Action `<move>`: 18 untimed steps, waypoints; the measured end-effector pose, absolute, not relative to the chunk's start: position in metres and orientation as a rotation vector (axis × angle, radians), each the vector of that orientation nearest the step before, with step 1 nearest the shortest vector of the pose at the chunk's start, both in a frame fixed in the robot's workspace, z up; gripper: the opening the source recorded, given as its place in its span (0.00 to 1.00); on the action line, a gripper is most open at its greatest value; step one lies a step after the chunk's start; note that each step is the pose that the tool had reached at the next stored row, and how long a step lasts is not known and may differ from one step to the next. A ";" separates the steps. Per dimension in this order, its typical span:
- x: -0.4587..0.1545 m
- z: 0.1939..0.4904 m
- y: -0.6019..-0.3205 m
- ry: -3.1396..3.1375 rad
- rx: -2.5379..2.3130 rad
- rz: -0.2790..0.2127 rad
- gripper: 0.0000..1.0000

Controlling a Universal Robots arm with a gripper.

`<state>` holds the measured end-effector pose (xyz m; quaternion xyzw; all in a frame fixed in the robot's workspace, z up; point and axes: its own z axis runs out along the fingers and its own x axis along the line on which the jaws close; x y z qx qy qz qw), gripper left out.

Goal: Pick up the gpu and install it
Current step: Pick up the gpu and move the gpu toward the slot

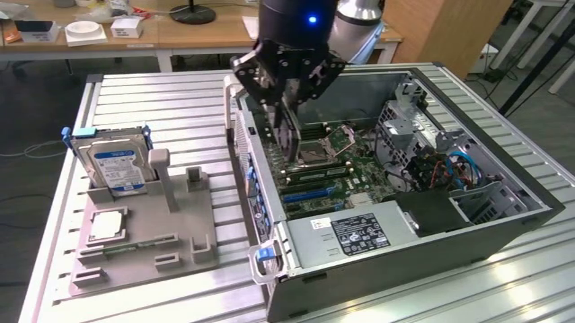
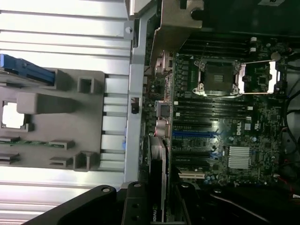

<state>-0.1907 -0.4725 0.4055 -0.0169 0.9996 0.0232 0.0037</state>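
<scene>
Over the open black computer case point(image 1: 449, 259), the thin dark green-black gpu card point(image 1: 285, 138) is hanging near upright, its long axis pointing down toward the green motherboard point(image 1: 334, 145). The black pincer point(image 1: 287, 101) directly above is gripping its upper end. The wrist view is showing the card edge-on point(image 2: 157, 173), with white lettering near the pincer point(image 2: 158, 206).

Clamped the gpu point(image 2: 157, 159) edge-on in the gripper point(image 2: 159, 192), with the card reaching out past the fingertips over the motherboard point(image 2: 253, 117), close beside the blue slot point(image 2: 194, 133). Looked farther ahead onto the open processor socket point(image 2: 220, 77). Had the grey parts holder point(image 2: 56, 117) and the blue-topped hard drive point(image 2: 28, 74) off to one side of the hand, beyond the case wall point(image 2: 133, 93).
</scene>
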 end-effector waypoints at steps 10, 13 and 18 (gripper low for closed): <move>-0.147 0.404 -0.473 3.133 -0.076 0.073 0.27; -0.134 0.403 -0.473 3.133 -0.084 0.073 0.27; -0.113 0.402 -0.473 3.133 -0.096 0.073 0.27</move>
